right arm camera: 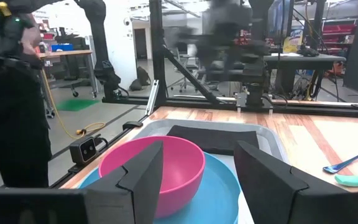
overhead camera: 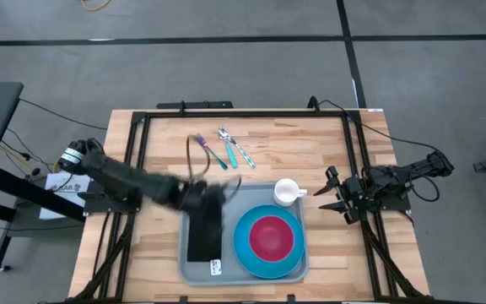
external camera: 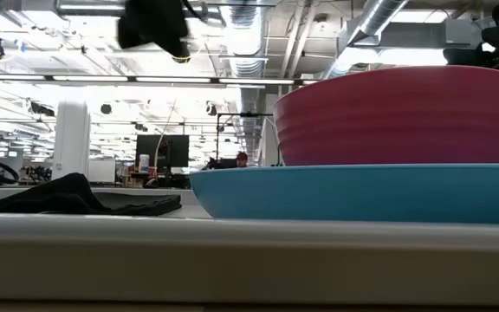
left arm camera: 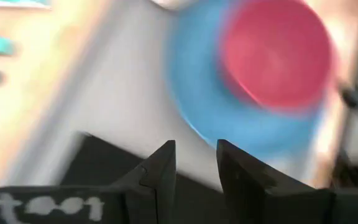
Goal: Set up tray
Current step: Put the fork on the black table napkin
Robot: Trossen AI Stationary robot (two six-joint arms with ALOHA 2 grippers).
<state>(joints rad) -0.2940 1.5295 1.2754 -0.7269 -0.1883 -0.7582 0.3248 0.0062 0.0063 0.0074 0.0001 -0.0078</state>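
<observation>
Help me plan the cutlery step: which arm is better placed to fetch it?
Probably left. The left hand is over the tray's far-left corner, close to the cutlery. The right hand, open, waits at the table's right edge, beyond the cup.

— Classification of premises?
— Robotics laboratory in a large open industrial hall. Evidence: exposed silver ventilation ducts and strip lighting overhead, grey concrete floor with dark marking lines, a black metal frame bolted round the pale wooden slatted table.
— Further indications?
— Loose cables, a black computer monitor on distant benches, and a person in dark clothing standing alongside
</observation>
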